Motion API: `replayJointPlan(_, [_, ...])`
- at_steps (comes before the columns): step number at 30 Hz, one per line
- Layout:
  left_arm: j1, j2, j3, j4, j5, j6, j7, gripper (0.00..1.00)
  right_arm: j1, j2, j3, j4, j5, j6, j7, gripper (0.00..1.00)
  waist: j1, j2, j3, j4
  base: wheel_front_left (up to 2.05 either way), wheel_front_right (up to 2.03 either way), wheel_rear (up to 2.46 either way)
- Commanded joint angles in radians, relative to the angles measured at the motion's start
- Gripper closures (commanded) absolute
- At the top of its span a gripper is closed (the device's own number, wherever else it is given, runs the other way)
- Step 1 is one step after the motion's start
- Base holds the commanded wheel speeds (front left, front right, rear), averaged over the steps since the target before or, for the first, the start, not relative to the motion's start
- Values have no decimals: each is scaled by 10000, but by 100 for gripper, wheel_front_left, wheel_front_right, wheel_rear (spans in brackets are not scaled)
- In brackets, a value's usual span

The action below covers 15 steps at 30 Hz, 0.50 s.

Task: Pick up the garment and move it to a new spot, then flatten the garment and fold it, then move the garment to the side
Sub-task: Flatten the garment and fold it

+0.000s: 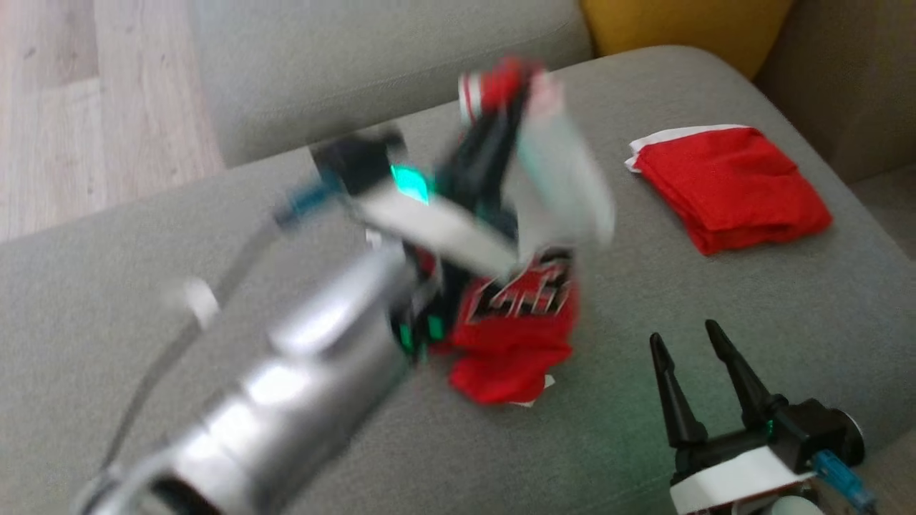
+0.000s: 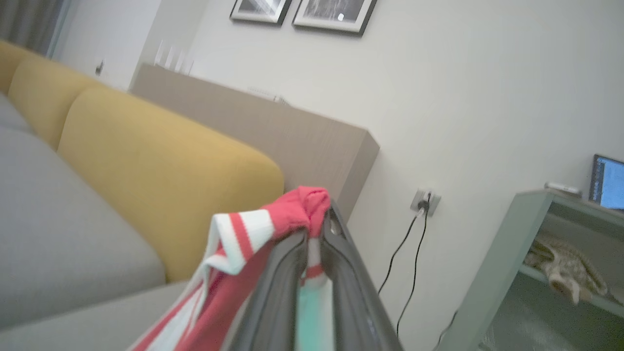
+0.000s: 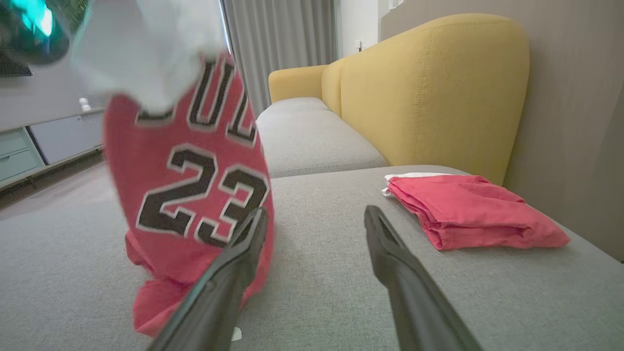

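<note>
right end effector (image 3: 316,210) low over the grey sofa cushion (image 3: 341,273), spread open and empty, red jersey (image 3: 185,185) lettered "23" below a partial "UL", hem bunched on the cushion, left end effector (image 2: 319,229) above the cushion, clamped on the jersey's striped trim, folded red cloth (image 3: 468,209) farther along the cushion

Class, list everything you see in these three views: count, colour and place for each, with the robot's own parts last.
jersey: one, red with number 23, hanging from the left pincer, lower end on the sofa seat
folded garment: one, red, white edge, on the seat's right side
sofa seat: one, grey, under both garments
back cushions: at least two, yellow, behind the seat
framed pictures: two, dark frames, on the wall
left pincer: one, dark, shut on the jersey
right pincer: one, dark, open above the seat
</note>
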Motion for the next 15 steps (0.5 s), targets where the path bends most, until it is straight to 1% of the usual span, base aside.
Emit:
replayJointPlan(1, [-1172,11,678,-368,-194,-75,-122,100,-316,-23,297,-281,60,65,-65,0,0,0,-225,-175,0,0,0])
replayJointPlan(6, [-3169,11,1951,-87,-1054,301,-123,100,-216,-13,202,-332,52,65,-65,0,0,0,-497,-195,0,0,0])
replayJointPlan(9, [-3923,11,2593,392,-1410,688,-123,100,-125,13,34,-377,20,65,-65,0,0,0,-582,-32,0,0,0])
replayJointPlan(11, [-3985,11,3125,897,-1262,1160,-123,100,-75,49,-80,-442,-9,65,-65,0,0,0,-602,123,0,0,0])
replayJointPlan(13, [-3571,11,3467,1472,-1013,1573,-123,100,-43,99,-204,-514,-31,65,-65,0,0,0,-576,303,0,0,0])
replayJointPlan(15, [-2796,11,3615,2107,-670,1794,-123,100,-13,162,-295,-582,-35,65,-65,0,0,0,-516,500,0,0,0])
